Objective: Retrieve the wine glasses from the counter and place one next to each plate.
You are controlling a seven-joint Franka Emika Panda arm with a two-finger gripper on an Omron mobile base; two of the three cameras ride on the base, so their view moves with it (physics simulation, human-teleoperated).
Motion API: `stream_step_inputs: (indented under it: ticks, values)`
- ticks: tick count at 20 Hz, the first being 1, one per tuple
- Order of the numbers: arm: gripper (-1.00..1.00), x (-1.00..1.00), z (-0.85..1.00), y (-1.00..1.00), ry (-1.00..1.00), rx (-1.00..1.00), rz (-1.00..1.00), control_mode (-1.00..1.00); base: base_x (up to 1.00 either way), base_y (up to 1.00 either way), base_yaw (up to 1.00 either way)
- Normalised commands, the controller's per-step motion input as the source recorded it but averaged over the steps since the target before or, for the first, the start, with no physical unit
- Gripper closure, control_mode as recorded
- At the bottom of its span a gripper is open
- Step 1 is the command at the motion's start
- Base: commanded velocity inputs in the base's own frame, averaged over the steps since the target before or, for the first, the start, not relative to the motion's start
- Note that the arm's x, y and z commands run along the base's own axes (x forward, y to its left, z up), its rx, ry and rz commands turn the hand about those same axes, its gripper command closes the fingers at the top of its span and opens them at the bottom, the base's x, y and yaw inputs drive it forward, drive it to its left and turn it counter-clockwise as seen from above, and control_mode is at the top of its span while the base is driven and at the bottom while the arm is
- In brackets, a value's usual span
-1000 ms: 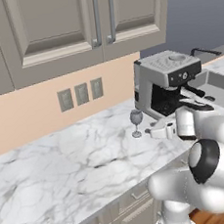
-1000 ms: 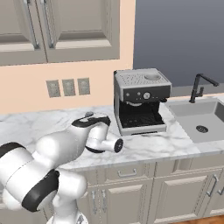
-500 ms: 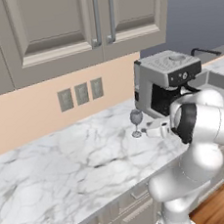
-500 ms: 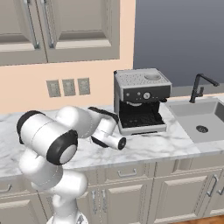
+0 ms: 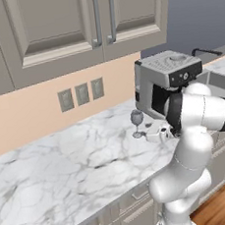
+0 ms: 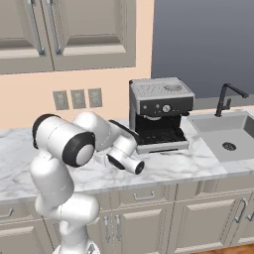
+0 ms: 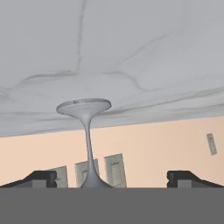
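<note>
1. While we look along the hand, which is rolled upside down, a wine glass [image 7: 89, 140] shows inverted: its round flat foot sits against the veined marble at the top, and its thin stem runs down to where the bowl begins at the lower edge.
2. We see the gripper [image 7: 111, 178] with its two dark fingertips [image 7: 37, 178] spread wide, one on each side of the stem, neither touching it; nothing is held.
3. From the left base camera, we find the same translucent grey-blue glass [image 5: 137, 123] standing upright on the counter [image 5: 66, 164], just to the left of the espresso machine [image 5: 168, 81].
4. We note the counter's top is glossy white marble with grey veins, over beige panelled cabinet fronts with slim metal handles.
5. We see the white arm bent low, its hand near the glass, on the side towards the machine.
6. Behind, we see a smooth peach backsplash with three rectangular outlet plates [image 5: 82, 94].
7. From the right base camera, we see a boxy steel-and-black machine, a recessed grey sink [image 6: 225, 141] and a black faucet [image 6: 227, 98].
</note>
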Motion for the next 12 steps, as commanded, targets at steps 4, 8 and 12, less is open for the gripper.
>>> stream_step_inputs:
  ticks: [4,8,12]
  values:
    - [-1.0,0.42,0.0,0.01,0.01,0.0,0.0,-1.0,0.0,0.0,0.0]
    - [-1.0,0.39,0.0,0.13,0.01,0.0,0.0,-1.0,0.0,0.0,0.0]
    - [-1.0,0.29,0.0,0.28,0.0,0.0,0.0,-1.0,0.0,0.0,0.0]
